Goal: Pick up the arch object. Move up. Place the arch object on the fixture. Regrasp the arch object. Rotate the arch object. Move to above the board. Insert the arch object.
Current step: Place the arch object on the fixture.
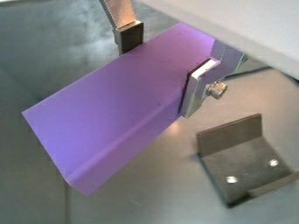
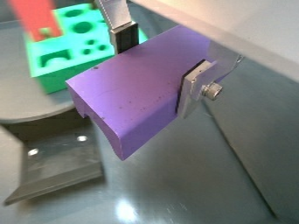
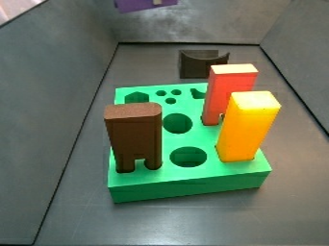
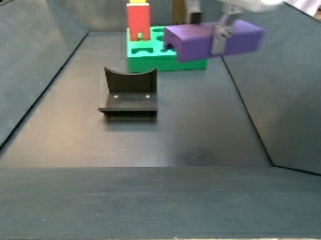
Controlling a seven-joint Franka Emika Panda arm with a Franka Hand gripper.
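Note:
The purple arch object (image 1: 111, 118) (image 2: 135, 92) hangs in the air, lying level, with my gripper (image 1: 166, 59) (image 2: 160, 61) shut on it across its width near its middle. In a side view the arch object (image 4: 211, 39) is held by the gripper (image 4: 223, 36) high to the right of the green board (image 4: 160, 58), well above the floor. The dark fixture (image 4: 128, 92) (image 3: 199, 61) stands on the floor, apart from the block; it also shows below the block in both wrist views (image 1: 246, 157) (image 2: 59, 166). Only the arch object's underside (image 3: 146, 4) shows at the top edge of a side view.
The board (image 3: 180, 173) (image 2: 65, 57) carries a brown two-legged block (image 3: 133, 137), a red block (image 3: 228, 88) (image 4: 138, 17) and a yellow block (image 3: 248, 125). Sloping grey walls close in the dark floor on both sides.

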